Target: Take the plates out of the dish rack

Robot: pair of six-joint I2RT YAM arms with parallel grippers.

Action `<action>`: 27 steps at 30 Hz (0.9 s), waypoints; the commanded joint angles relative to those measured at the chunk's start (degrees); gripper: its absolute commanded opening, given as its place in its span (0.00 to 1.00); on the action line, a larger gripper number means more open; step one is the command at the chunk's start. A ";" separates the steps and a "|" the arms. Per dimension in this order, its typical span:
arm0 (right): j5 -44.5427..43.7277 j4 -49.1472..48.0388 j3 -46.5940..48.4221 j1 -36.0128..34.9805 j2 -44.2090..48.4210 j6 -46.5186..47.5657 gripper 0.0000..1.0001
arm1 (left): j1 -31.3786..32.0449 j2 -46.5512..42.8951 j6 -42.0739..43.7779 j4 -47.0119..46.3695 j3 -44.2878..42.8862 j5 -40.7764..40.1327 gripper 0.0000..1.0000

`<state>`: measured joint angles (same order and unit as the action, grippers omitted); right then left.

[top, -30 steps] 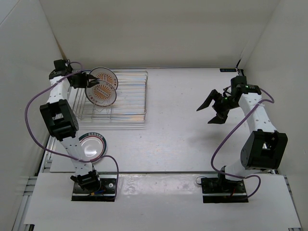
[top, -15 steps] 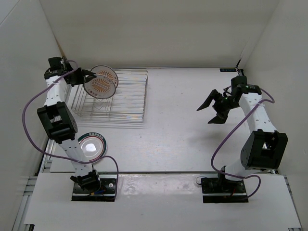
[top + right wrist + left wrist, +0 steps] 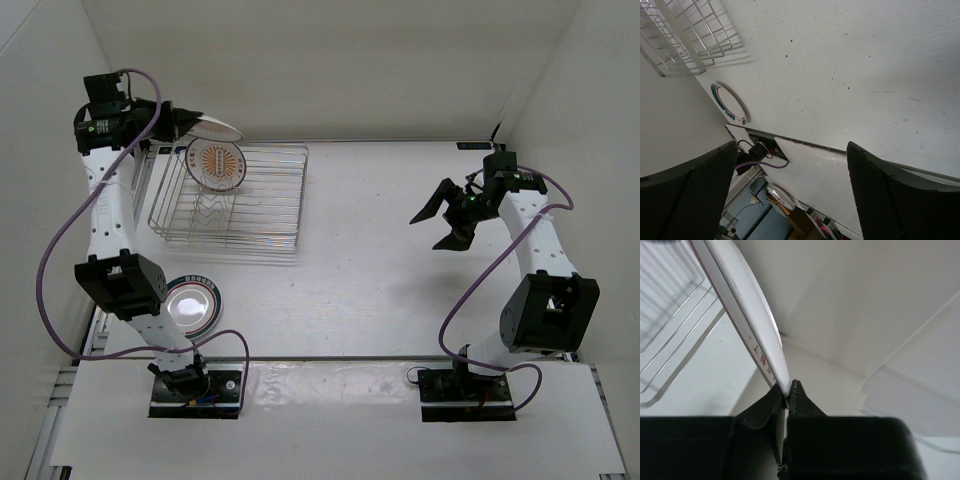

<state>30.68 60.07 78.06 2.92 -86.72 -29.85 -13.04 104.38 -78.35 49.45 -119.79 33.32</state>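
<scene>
So the left gripper (image 3: pixel 190 116) is pinched tight on the rim of the lifted plate (image 3: pixel 216 127), and the left wrist view shows both fingertips (image 3: pixel 796 395) squeezed on the plate's edge with nothing between them but the plate. The plate is held up in the air above the far-left corner of the dish rack (image 3: pixel 262 205), clear of the wires and tipped so the top camera mostly gets its plain white side. Up close the rim shows a thin red line and some small red marks. The second sunburst plate (image 3: pixel 214 164) is standing upright in the rack's far-left end, orange rays facing the camera. The green-rimmed plate (image 3: pixel 190 304) lies flat on the table (image 3: pixel 370 270), near the left arm and just in front of the rack. The rack itself is silver wire, with thin parallel bars and a zigzag divider running along it. Compared with a second ago, both sunburst plates were sitting in the rack with the left gripper down low against them. Half a second ago one was only just coming up, and now the whole left arm has swung up high with that plate out of the rack. The right gripper (image 3: pixel 424 235) hangs over the right side of the table, jaws spread wide and holding nothing, pretty much where it was. The green-rimmed plate hasn't budged either.
</scene>
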 commanded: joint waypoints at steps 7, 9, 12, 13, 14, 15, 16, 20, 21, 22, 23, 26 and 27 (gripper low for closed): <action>0.09 1.01 -0.10 -0.10 1.64 0.67 0.90 | 30.67 -10.07 42.35 33.04 -3.17 -23.01 0.00; 1.13 0.92 -0.10 -0.02 1.55 0.75 0.90 | 41.82 -10.60 46.16 35.27 -0.99 -33.13 0.00; 7.95 -1.27 0.60 -0.72 1.73 1.54 0.90 | 48.62 -10.42 45.22 38.09 2.89 -36.05 0.00; 9.47 -2.75 1.47 -1.59 1.99 2.68 0.90 | 49.24 -10.34 44.69 38.17 3.24 -35.96 0.00; 11.75 -3.81 2.87 -2.73 2.25 2.95 0.90 | 50.29 -9.29 44.16 38.09 3.50 -35.61 0.00; 12.21 -4.26 3.41 -2.74 3.30 3.21 0.90 | 50.48 -8.85 43.20 38.17 3.42 -35.26 0.00; 12.13 -4.79 4.98 -5.79 3.66 4.43 0.90 | 50.48 -8.14 42.06 38.26 3.07 -33.86 0.00; 8.71 -4.35 9.55 -11.43 6.29 7.52 0.90 | 45.57 -1.73 38.10 43.62 -3.25 -27.62 0.00; 8.00 -4.09 10.26 -12.92 7.08 8.74 0.90 | 44.77 0.02 37.40 44.23 -5.17 -23.78 0.00; 5.73 -3.57 10.44 -13.72 7.96 9.88 0.90 | 44.07 1.69 34.26 45.55 -6.06 -22.44 0.00; 4.93 -3.39 10.62 -14.95 8.84 10.24 0.90 | 41.28 2.23 33.01 45.99 -5.90 -21.03 0.00; 2.82 -3.82 11.06 -18.11 9.99 11.56 0.90 | 38.35 2.50 26.07 42.76 -0.90 -11.46 0.00; 1.16 -4.00 11.58 -19.69 10.25 12.35 0.90 | 38.09 1.98 23.79 40.40 1.72 -9.70 0.00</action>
<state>35.64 56.80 87.46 -14.33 -77.43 -21.21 26.35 107.31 -46.06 74.94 -122.13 12.95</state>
